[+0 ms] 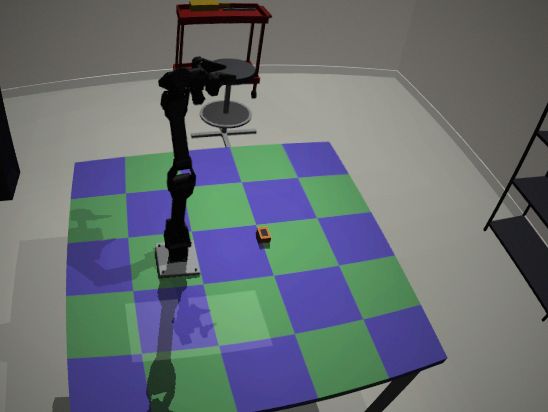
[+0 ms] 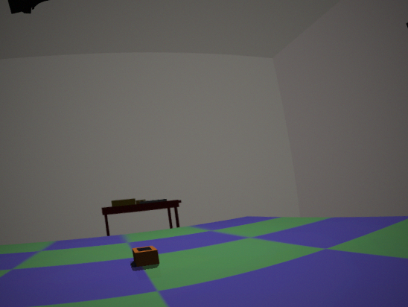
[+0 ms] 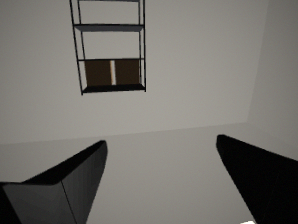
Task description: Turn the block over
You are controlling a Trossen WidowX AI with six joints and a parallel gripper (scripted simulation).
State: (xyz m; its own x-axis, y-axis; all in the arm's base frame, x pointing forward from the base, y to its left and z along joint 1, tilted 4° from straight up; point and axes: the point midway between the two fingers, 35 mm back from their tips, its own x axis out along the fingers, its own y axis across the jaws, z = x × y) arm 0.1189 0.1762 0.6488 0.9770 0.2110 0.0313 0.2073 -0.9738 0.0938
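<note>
A small orange block [image 1: 264, 234] [image 2: 145, 255] rests on the checkered table [image 1: 320, 300] [image 2: 298, 261] near its middle, with its dark marked side facing up. My arm stands upright from its base [image 1: 176, 262] at the table's left. My gripper [image 1: 215, 80] [image 3: 161, 143] is raised high above the table's left, far from the block. Its fingers stand wide apart with nothing between them. The wrist view shows only the two dark fingers, a wall and a shelf; the block is out of that view.
A red cart [image 1: 220, 30] [image 2: 141, 209] and a round stool [image 1: 226, 112] stand beyond the table's far edge. A dark shelf rack [image 1: 530, 200] [image 3: 110, 50] stands to the right. A pale square patch [image 1: 235, 315] marks the table in front of the base.
</note>
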